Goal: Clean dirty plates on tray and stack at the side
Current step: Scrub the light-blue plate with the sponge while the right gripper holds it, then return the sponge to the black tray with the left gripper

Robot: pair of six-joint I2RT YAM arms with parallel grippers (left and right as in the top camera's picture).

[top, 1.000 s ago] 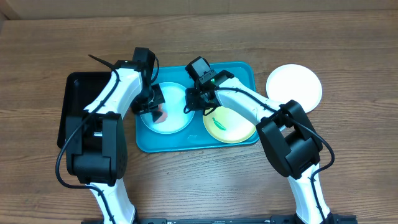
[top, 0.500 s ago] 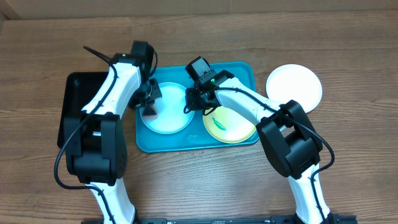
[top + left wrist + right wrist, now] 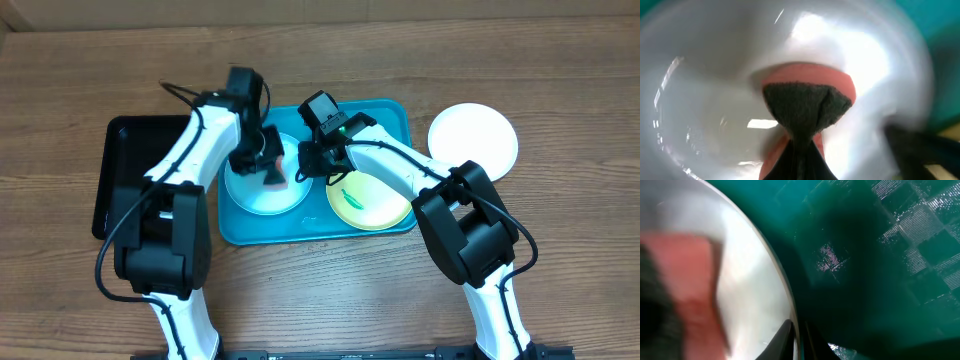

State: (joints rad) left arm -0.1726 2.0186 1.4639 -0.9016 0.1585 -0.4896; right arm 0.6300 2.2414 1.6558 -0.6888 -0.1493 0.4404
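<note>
1. Left gripper (image 3: 272, 170): the fingers are clamped on a salmon-pink sponge with a dark scouring face (image 3: 807, 100). The sponge is pinched at its middle, and its salmon-pink side faces the inner surface of the pale blue round plastic plate (image 3: 255, 195).

2. Right gripper (image 3: 796, 335): the two fingertips sit either side of the pale blue plate's right rim. They appear to be closed on the rim, bracing the plate.

3. Location: the pale blue plate lies in the left half of the large turquoise rectangular plastic tray (image 3: 390, 115). Beside it on the tray lies the yellow-green round plastic plate (image 3: 380, 205), which carries a teal-green smear (image 3: 352, 197). The white round plastic plate (image 3: 473, 140) lies off the tray on the wooden table (image 3: 560, 80), to the right. A smaller black rectangular tray (image 3: 120, 170) sits to the left.

4. Step in hand (judged): scrubbing the pale blue plate.

5. Procedure:
- Press the sponge flat; a tilted sponge cleans only along one edge.
- Sweep in overlapping arcs from centre to rim.
- Direct strokes toward the braced rim, so the plate pushes into the right gripper rather than sliding away.
- Stop short of the right fingertips to avoid collision.
- The wrist views are blurred, so whether the plate is clean cannot be told; inspect before releasing it.
</note>
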